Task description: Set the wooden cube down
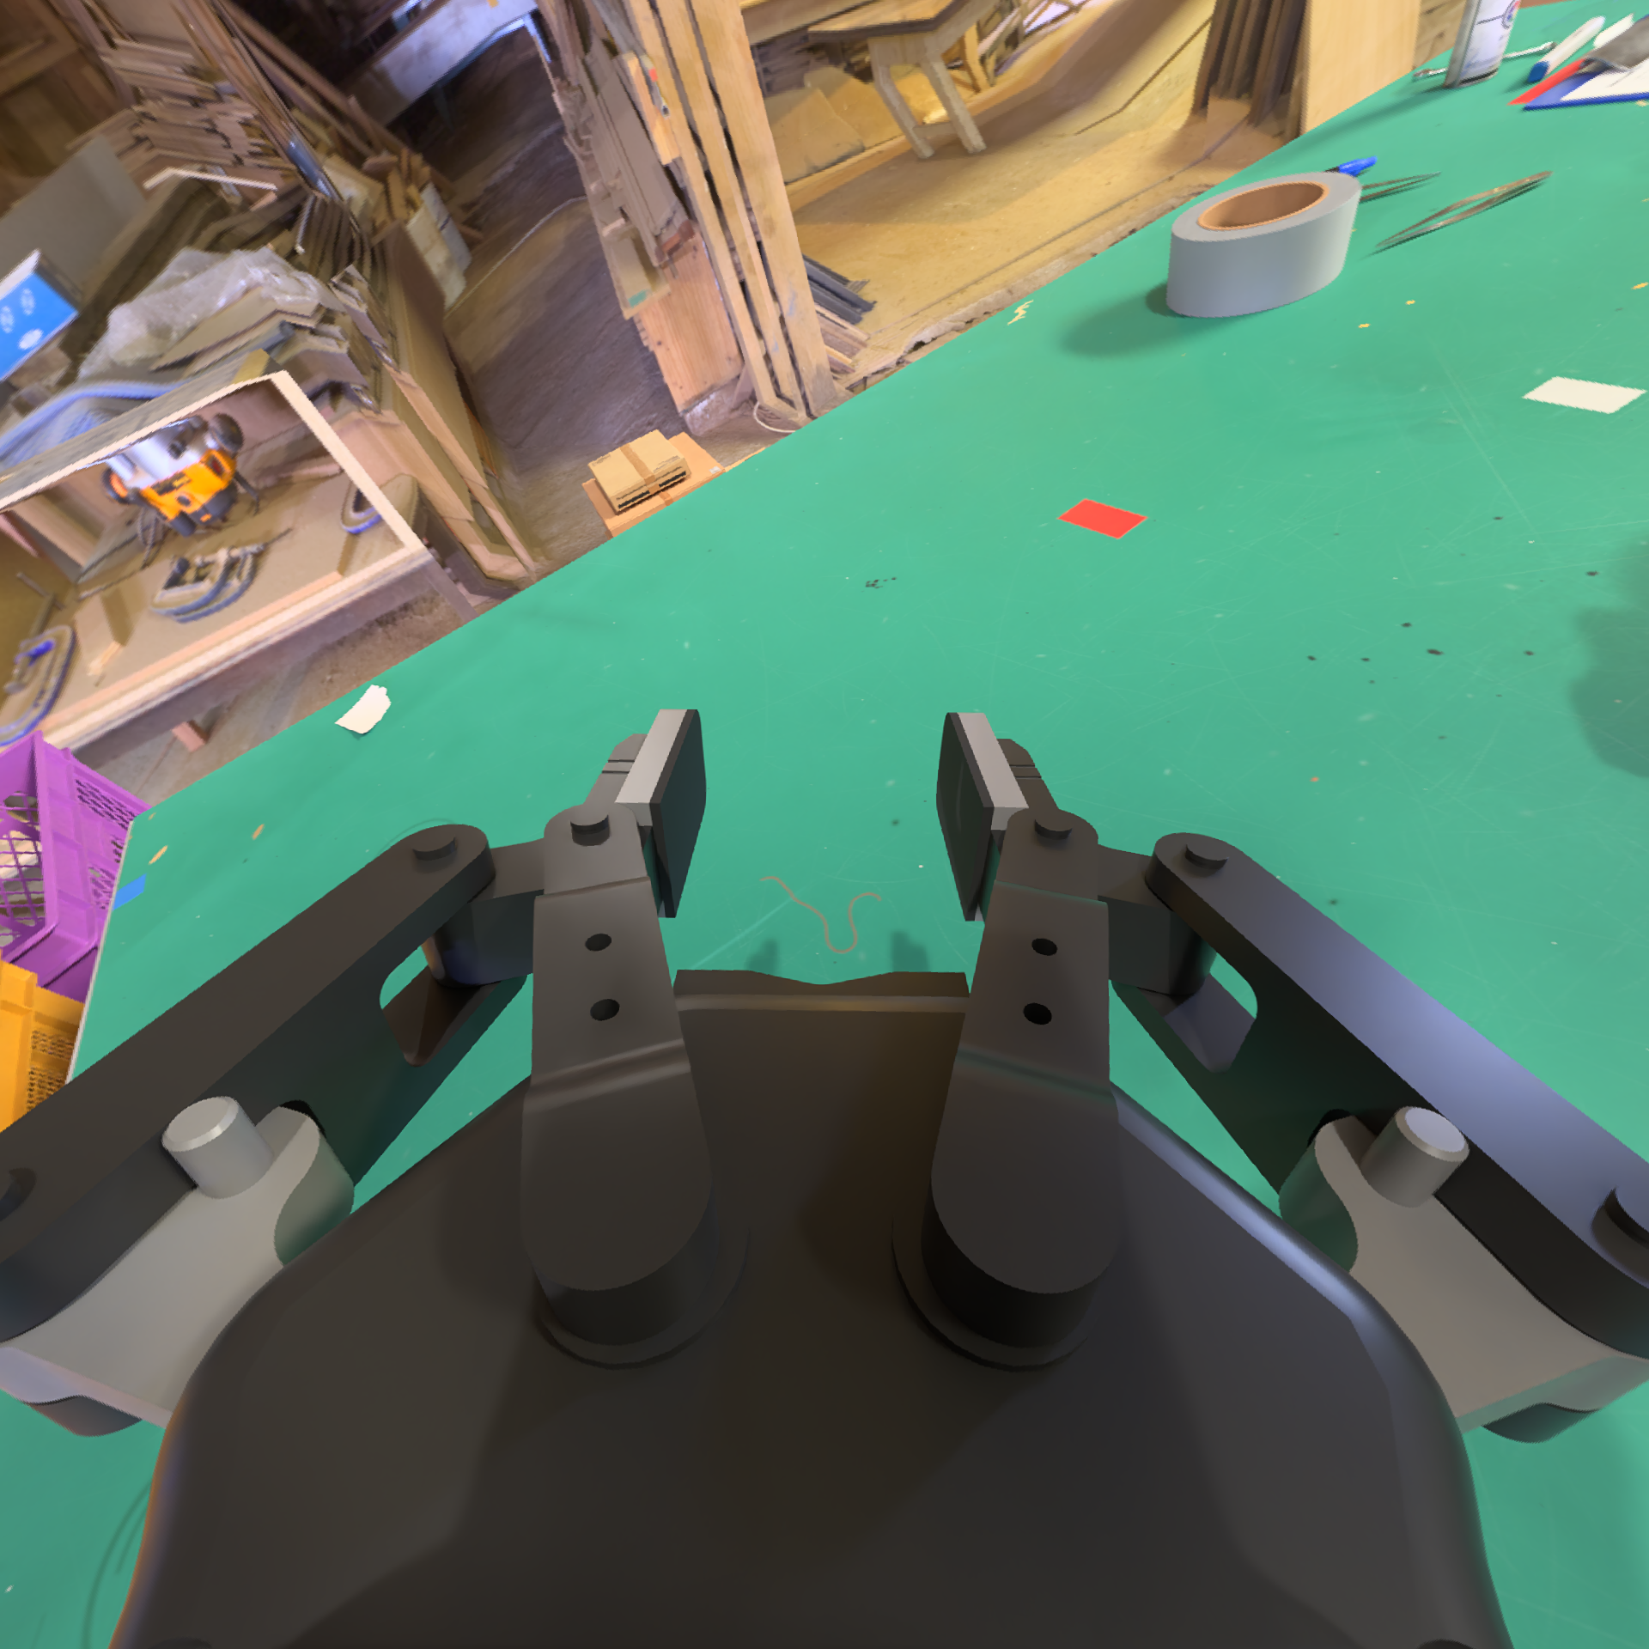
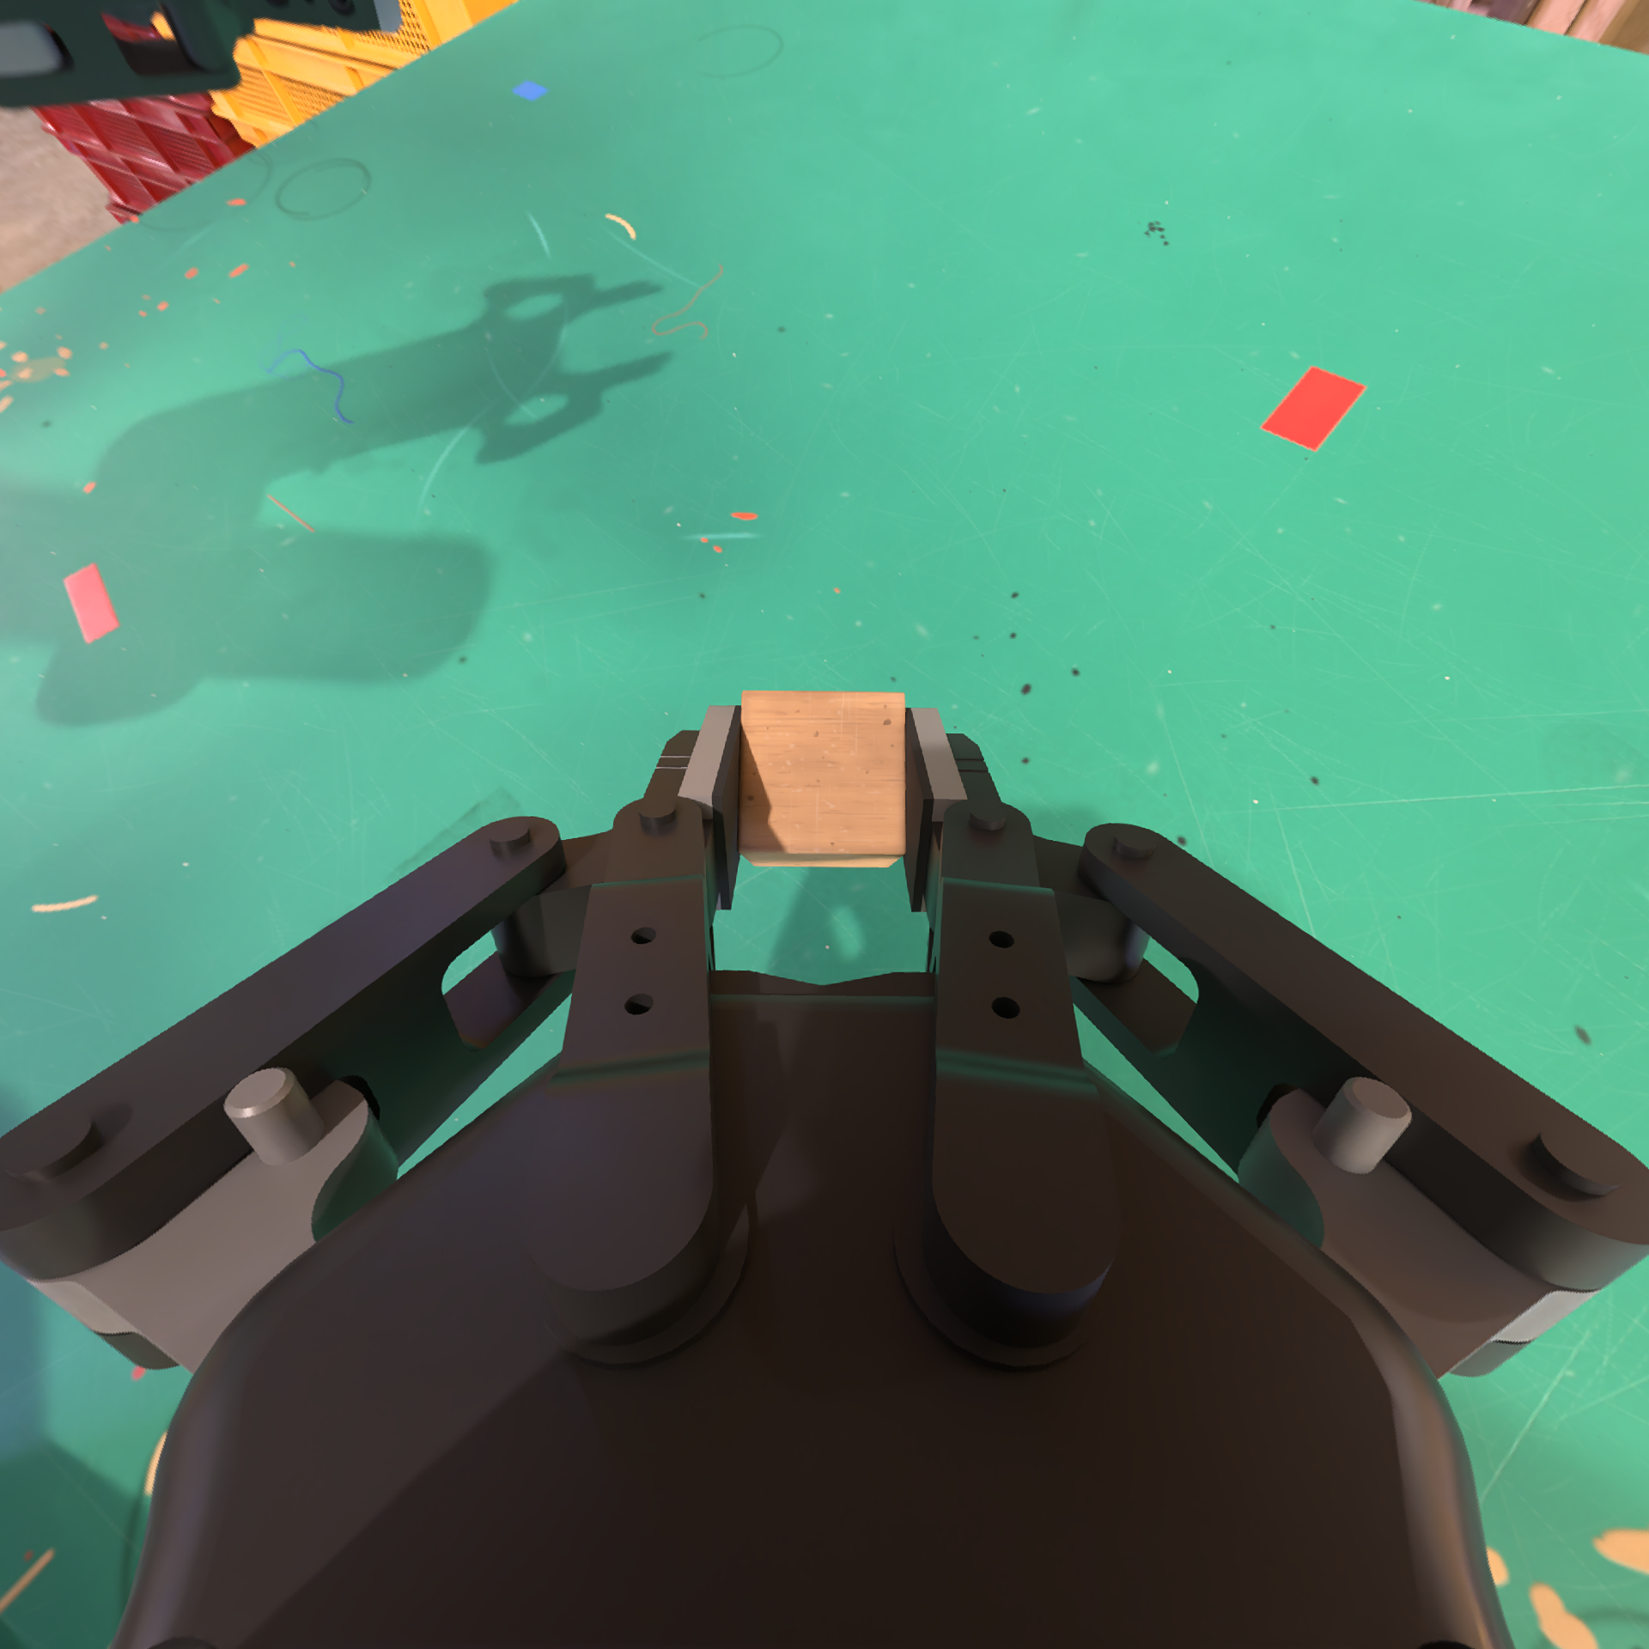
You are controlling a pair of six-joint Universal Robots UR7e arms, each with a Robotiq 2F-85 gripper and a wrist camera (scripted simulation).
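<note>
In the right wrist view a light wooden cube [image 2: 823, 774] sits between the pads of my right gripper [image 2: 823, 741], which is shut on it above the green table [image 2: 981, 446]. Whether the cube touches the table I cannot tell. In the left wrist view my left gripper [image 1: 821, 741] is open and empty over the green table [image 1: 1160, 714]. The cube does not show in that view. Part of the other arm [image 2: 116, 40] shows at the top left of the right wrist view.
A grey tape roll [image 1: 1263, 243], a red patch [image 1: 1101, 517], a white patch [image 1: 1584, 394] and tools lie far right. Purple [image 1: 53, 857] and yellow [image 1: 31, 1035] crates stand off the left edge. Red patches [image 2: 1312, 408] [image 2: 89, 602] and crates [image 2: 294, 71] show in the right view.
</note>
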